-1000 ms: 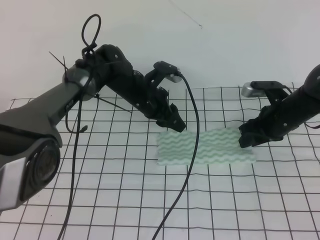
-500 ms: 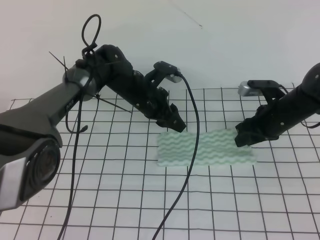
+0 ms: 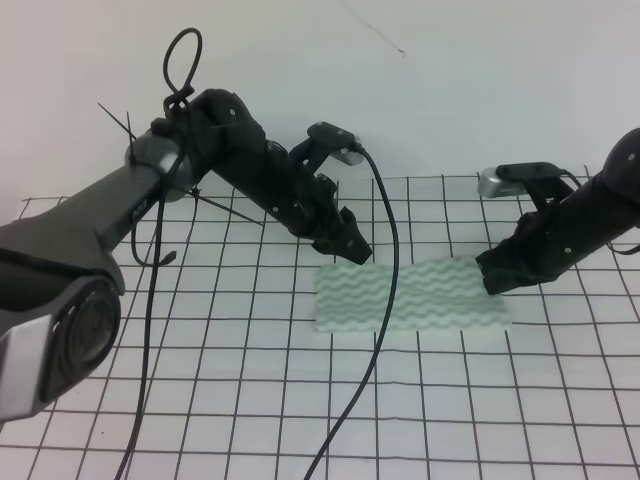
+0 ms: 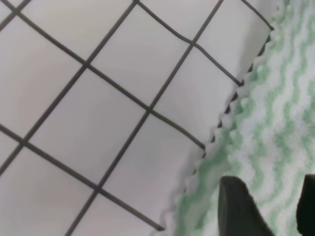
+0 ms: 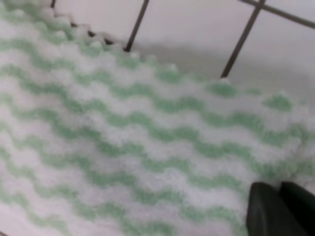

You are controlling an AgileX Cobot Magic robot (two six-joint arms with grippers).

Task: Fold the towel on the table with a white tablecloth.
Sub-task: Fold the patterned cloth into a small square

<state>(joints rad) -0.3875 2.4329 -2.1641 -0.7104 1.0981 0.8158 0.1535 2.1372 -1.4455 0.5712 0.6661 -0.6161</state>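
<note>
Lay flat near the middle of the table (image 3: 560,440), right of centre: the towel (image 3: 425,295), a pale green and white rectangle with wavy stripes, long side running left to right across a few grid squares. Scalloped edge seen close in the left wrist view (image 4: 231,105), dark shadow beneath it, resting on the white tablecloth (image 3: 250,380).

Sat over the towel's far left corner: the left gripper (image 3: 352,250), tips down at the cloth edge. Fingers (image 4: 238,206) apart in the wrist view, a strip of striped towel showing between them, nothing clamped.

Sat at the towel's far right corner: the right gripper (image 3: 492,279), low against the cloth. Fingertips (image 5: 268,209) pressed side by side in the wrist view, no gap between them; whether any towel was pinched there, impossible to tell.

Covered the whole table: thin black lines in squares on white, slightly rippled toward the front. Hung from the left arm across the towel and down to the front edge: a black cable (image 3: 375,340). Stood behind the table: a plain white wall (image 3: 450,90), with a thin dark mark (image 3: 372,30) near its top.
</note>
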